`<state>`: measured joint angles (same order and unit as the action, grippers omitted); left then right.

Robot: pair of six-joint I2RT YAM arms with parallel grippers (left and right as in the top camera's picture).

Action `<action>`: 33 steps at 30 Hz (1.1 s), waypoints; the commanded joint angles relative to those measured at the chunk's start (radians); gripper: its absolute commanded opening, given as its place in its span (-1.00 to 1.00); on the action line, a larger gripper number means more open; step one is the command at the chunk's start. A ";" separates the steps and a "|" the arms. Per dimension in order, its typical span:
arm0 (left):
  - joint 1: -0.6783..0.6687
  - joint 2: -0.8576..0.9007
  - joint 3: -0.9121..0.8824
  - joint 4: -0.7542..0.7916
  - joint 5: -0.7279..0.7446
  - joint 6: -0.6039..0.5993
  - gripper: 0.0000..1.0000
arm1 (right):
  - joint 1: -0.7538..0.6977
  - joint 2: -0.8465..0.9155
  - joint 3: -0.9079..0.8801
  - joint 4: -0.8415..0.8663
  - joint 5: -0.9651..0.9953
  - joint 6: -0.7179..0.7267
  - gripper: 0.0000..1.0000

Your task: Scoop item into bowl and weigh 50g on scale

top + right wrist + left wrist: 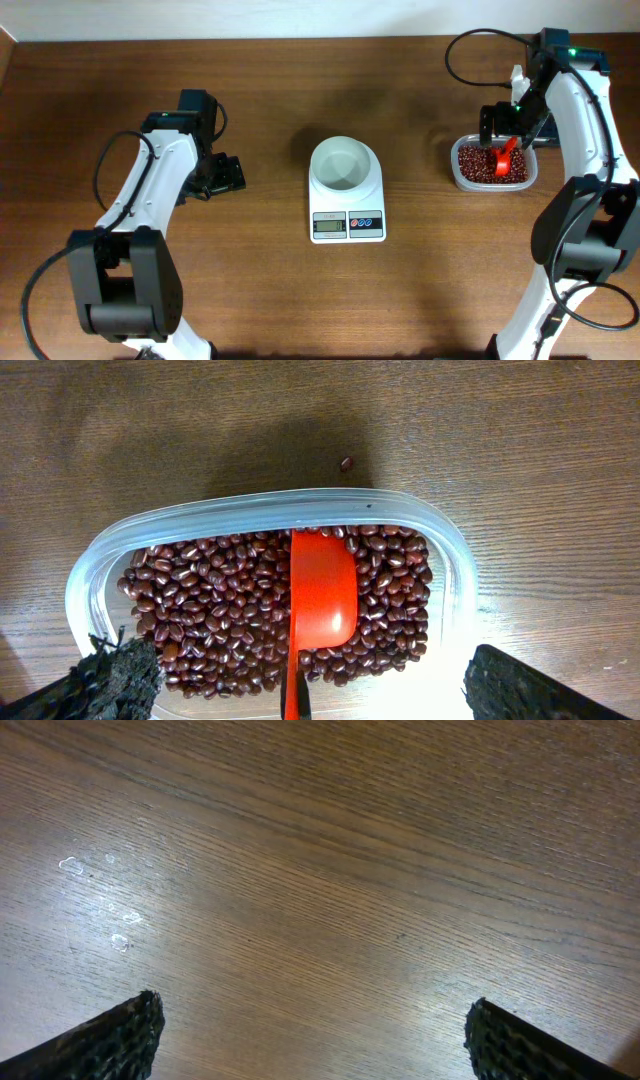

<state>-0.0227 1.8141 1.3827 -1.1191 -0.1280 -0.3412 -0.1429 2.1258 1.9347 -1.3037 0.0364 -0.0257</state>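
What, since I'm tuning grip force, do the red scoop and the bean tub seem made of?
The red scoop looks like glossy moulded plastic: one even colour, a soft sheen, a thin rim. The tub seems to be clear, slightly cloudy plastic, probably thin: the beans show through its wall.

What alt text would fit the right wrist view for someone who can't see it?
A red scoop lies empty on dark reddish-brown beans filling a clear plastic tub on a wooden table. One stray bean sits beyond the tub; the jaws stand wide apart at the bottom corners.
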 commanded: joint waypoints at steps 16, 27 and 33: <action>0.006 -0.013 0.008 0.061 0.060 -0.014 0.98 | -0.002 -0.008 0.016 0.002 -0.002 0.006 0.97; -0.556 -0.251 0.008 -0.050 0.341 0.112 0.99 | -0.002 -0.008 0.016 0.002 -0.002 0.006 0.97; -0.619 -0.251 0.018 -0.034 0.198 0.016 0.99 | -0.002 -0.008 0.016 0.002 -0.002 0.006 0.97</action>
<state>-0.6357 1.5627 1.3869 -1.1542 0.1284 -0.3000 -0.1429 2.1258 1.9347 -1.3033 0.0364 -0.0261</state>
